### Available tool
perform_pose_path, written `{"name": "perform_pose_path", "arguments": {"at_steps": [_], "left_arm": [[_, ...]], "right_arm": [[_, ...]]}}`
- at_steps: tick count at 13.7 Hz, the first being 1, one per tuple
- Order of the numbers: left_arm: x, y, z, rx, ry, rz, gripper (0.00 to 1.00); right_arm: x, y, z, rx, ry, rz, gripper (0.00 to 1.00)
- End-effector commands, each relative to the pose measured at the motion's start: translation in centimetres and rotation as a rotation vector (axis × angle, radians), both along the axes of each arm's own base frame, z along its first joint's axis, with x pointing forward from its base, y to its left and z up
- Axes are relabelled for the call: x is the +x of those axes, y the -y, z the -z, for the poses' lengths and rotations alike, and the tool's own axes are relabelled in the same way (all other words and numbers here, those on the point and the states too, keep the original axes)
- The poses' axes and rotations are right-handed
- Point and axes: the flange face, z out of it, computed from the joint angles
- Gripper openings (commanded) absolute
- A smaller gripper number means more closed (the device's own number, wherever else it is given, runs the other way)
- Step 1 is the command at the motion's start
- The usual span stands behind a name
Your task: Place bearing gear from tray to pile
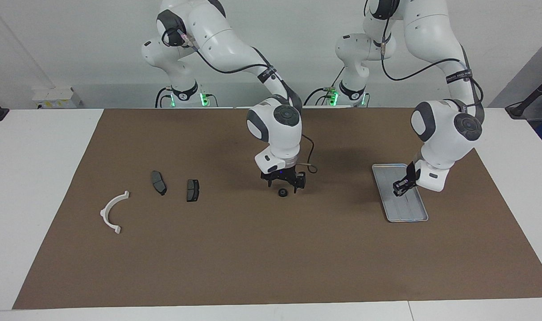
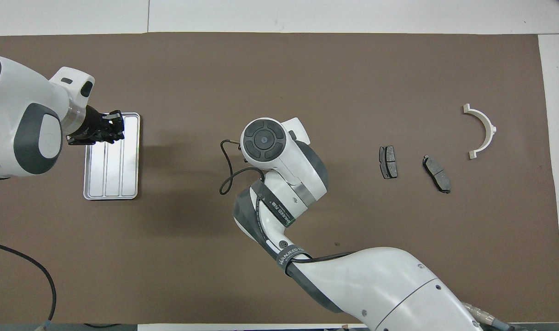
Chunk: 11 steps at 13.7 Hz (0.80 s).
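The bearing gear, a small dark round part, lies on the brown mat midway between the tray and the pile. My right gripper is open and stands directly over it, fingertips low on either side; I cannot tell if they touch it. In the overhead view the right arm's wrist hides the gear and the gripper. The silver tray lies toward the left arm's end. My left gripper hangs over it. The pile is a white bracket and two dark pads.
A brown mat covers most of the white table. A loose black cable loops from the right arm's wrist. Open mat lies between the gear and the nearest pad.
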Motion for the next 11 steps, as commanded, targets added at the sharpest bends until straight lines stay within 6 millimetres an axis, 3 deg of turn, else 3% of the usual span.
{"name": "perform_pose_path", "arguments": {"at_steps": [1, 6, 9, 11], "left_arm": [[-0.9, 1.7, -1.6, -0.02, -0.014, -0.044, 0.0], [0.5, 3.8, -5.4, -0.088, 0.01, -0.095, 0.0], [0.0, 3.0, -6.1, -0.084, -0.029, -0.14, 0.0], [0.1, 2.5, -7.7, -0.091, -0.046, -0.21, 0.0]], "right_arm": [[0.1, 0.4, 1.0, 0.03, 0.011, -0.023, 1.0], [0.1, 0.1, 2.0, 0.037, 0.02, -0.028, 0.95], [0.0, 0.0, 2.2, 0.037, 0.02, -0.029, 0.79], [0.1, -0.1, 2.1, 0.04, 0.024, -0.029, 0.71]]}}
